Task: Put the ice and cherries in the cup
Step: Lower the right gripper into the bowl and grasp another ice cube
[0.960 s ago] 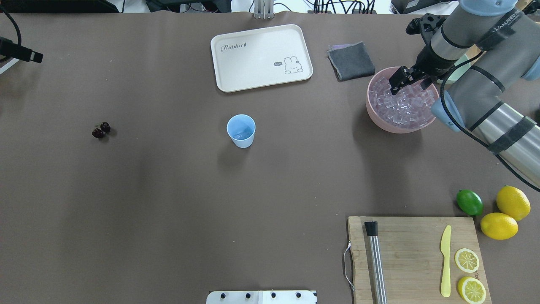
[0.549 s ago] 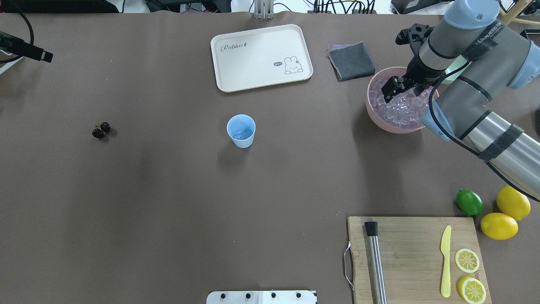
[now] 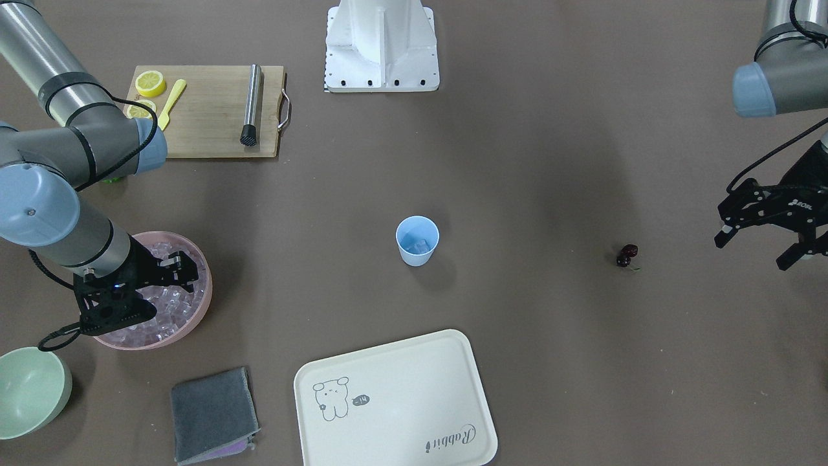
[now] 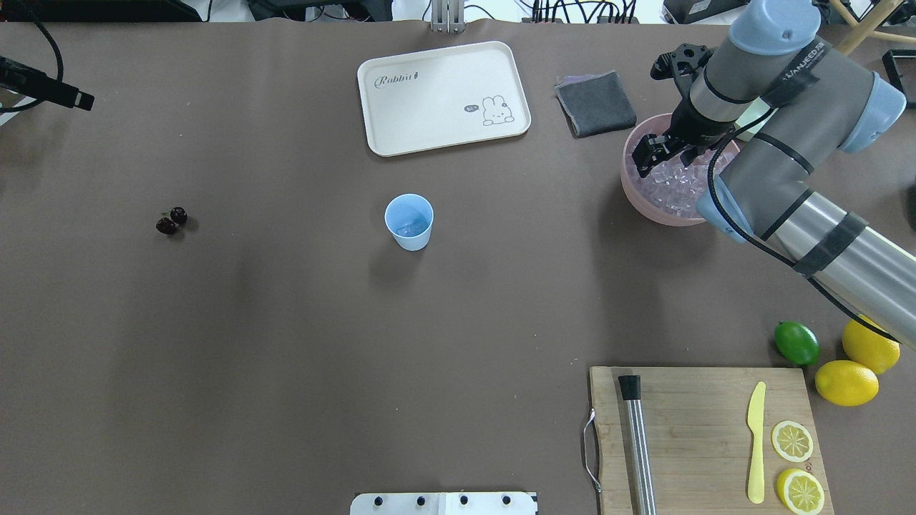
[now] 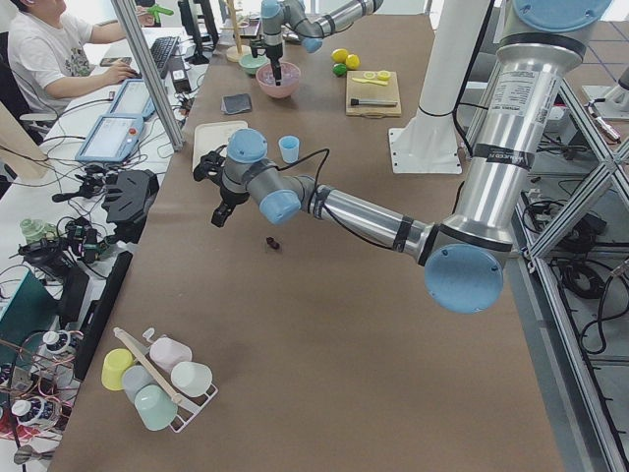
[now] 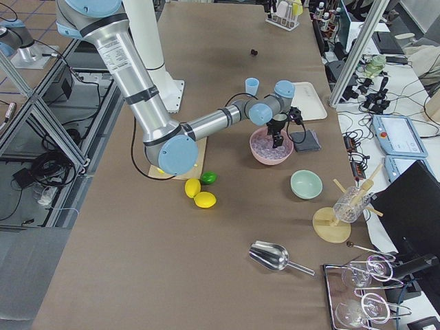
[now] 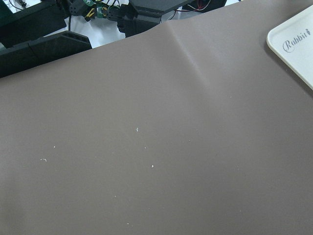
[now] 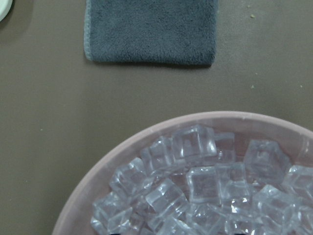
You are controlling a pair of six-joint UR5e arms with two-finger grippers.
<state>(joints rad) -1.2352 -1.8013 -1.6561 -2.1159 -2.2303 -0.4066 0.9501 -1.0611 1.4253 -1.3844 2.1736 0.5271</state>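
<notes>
The light-blue cup (image 4: 409, 222) stands upright mid-table, also in the front-facing view (image 3: 417, 241), with a clear ice cube (image 3: 421, 246) inside. More ice (image 8: 200, 176) fills the pink bowl (image 4: 644, 204). My right gripper (image 4: 646, 154) hangs over the bowl's left part, jaws apart, nothing seen between them. The dark cherries (image 4: 172, 220) lie on the table at the left. My left gripper (image 3: 753, 249) is open and empty, raised to the outside of the cherries (image 3: 627, 255).
A cream rabbit tray (image 4: 444, 96) and a grey cloth (image 4: 595, 104) lie at the far side. A cutting board (image 4: 705, 436) with muddler, knife and lemon slices is near right, beside a lime (image 4: 796, 342) and lemons (image 4: 869, 343). A pale green bowl (image 3: 29, 391) sits past the pink bowl.
My right arm has swung left, carrying its gripper from the bowl's middle to its left part. My left gripper has edged slightly toward the table's middle.
</notes>
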